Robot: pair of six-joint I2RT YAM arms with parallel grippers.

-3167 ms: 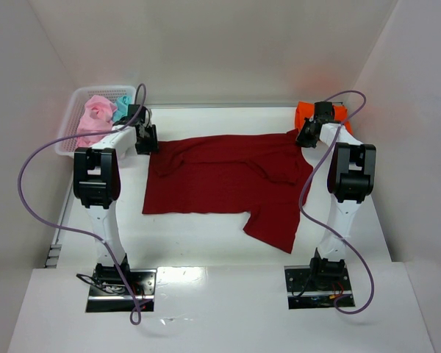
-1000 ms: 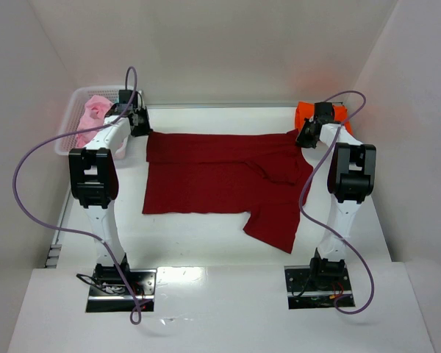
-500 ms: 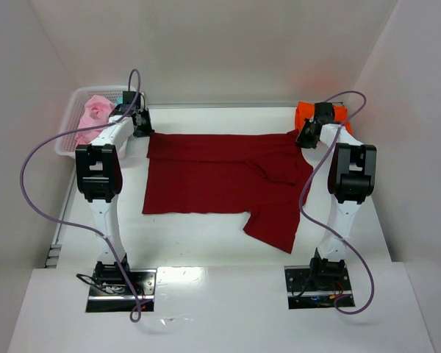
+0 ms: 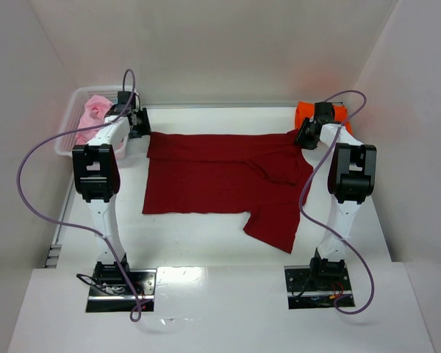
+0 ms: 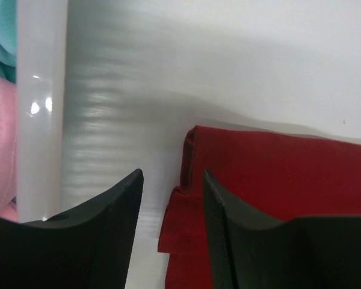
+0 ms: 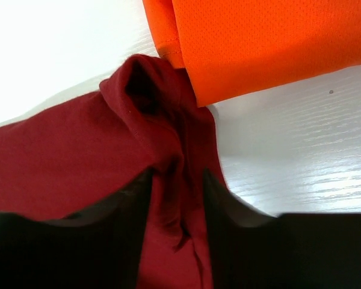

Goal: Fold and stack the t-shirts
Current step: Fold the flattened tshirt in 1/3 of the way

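- The white basket [image 4: 68, 140] stands at the far left and holds a pale pink shirt [image 4: 95, 112] and a teal shirt [image 5: 0, 30]. Its wall is just left of my left fingers, so a careless swing out could knock it or snag my cable on the rim.
- My left gripper [image 5: 172, 176] is part-way open and grips nothing. The far-left corner of the dark red shirt [image 4: 213, 173] lies on the table [image 4: 191, 229] in the gap between the jaws, doubled over on itself. If I lift off with a finger brushing it, I judge the corner could drag and curl further.
- The dark red shirt lies spread across the middle, its far edge running between my two grippers. The right half is wrinkled, and one piece juts toward the near right. Folding over those creases would likely give a lopsided bundle.
- My right gripper [image 6: 177, 180] sits at the far-right corner, jaws part-way apart with a raised ridge of red cloth between them. I cannot tell whether it pinches or only straddles the ridge. If cloth clings as I rise, that corner will bunch again.
- The orange shirt [image 6: 277, 42] lies at the far right, touching that ridge, so any tug here could pull it askew.
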